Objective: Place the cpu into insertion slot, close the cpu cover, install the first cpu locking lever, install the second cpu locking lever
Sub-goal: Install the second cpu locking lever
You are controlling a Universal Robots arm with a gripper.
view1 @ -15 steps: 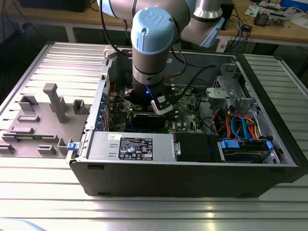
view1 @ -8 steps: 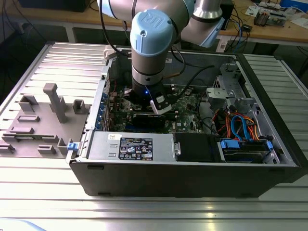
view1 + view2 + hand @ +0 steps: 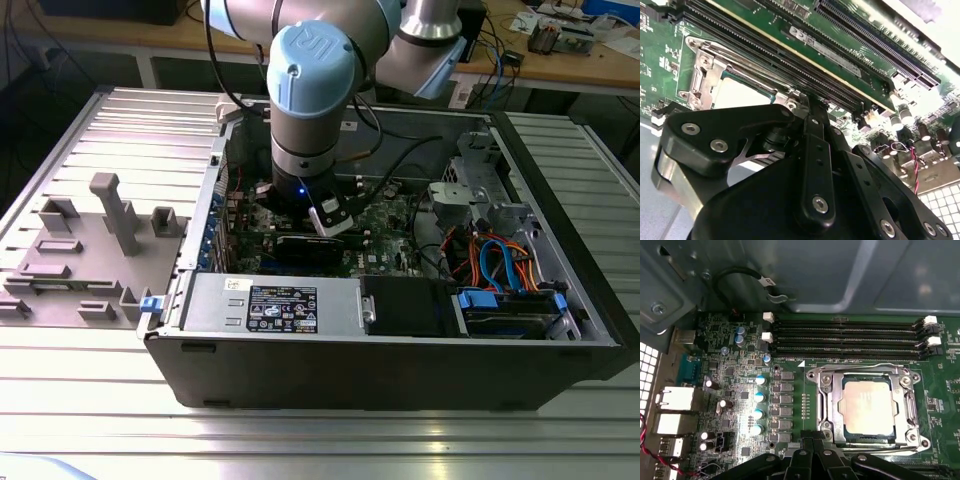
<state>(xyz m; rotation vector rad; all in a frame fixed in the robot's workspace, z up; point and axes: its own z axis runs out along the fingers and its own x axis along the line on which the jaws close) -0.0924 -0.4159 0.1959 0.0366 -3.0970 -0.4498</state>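
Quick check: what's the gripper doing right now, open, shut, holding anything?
Gripper: shut, holding nothing; it sits just beside the cpu cover, which lies closed over the cpu.

The arm (image 3: pixel 305 110) reaches down into the open computer case (image 3: pixel 400 340). Its wrist hangs just above the green motherboard (image 3: pixel 385 225), with a grey fixture tray (image 3: pixel 90 250) well apart.

The cpu (image 3: pixel 867 407) sits in the insertion slot (image 3: pixel 830 405) (cpu cover (image 3: pixel 905 405) over it), beside the memory slots (image 3: pixel 845 340).
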